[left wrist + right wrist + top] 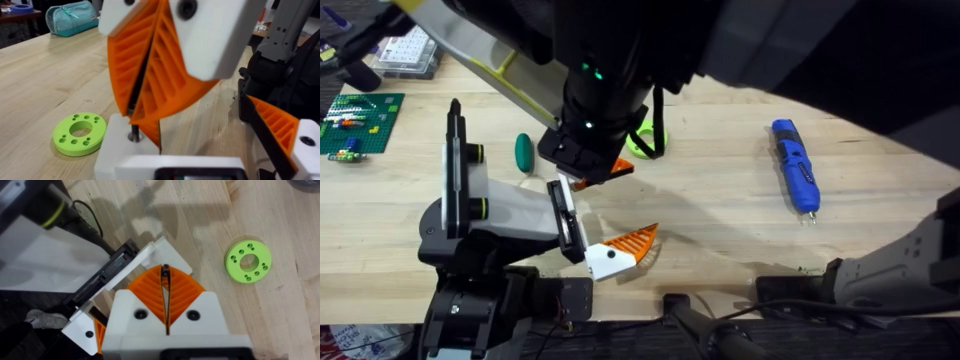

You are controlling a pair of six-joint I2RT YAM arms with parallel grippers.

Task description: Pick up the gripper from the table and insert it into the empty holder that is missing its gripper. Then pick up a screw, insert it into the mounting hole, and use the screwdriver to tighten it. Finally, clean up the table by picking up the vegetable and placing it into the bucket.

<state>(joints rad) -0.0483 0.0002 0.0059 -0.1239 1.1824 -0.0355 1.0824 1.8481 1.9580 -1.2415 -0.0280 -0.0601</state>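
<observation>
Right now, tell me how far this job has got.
Done, it seems: the white-based finger sits on the holder. In hand: the right gripper pinches a screw, its tip at the hole in that white base. Left: tightening it with the blue screwdriver, which lies untouched on the table, then clearing the green vegetable, also lying on the table.
</observation>
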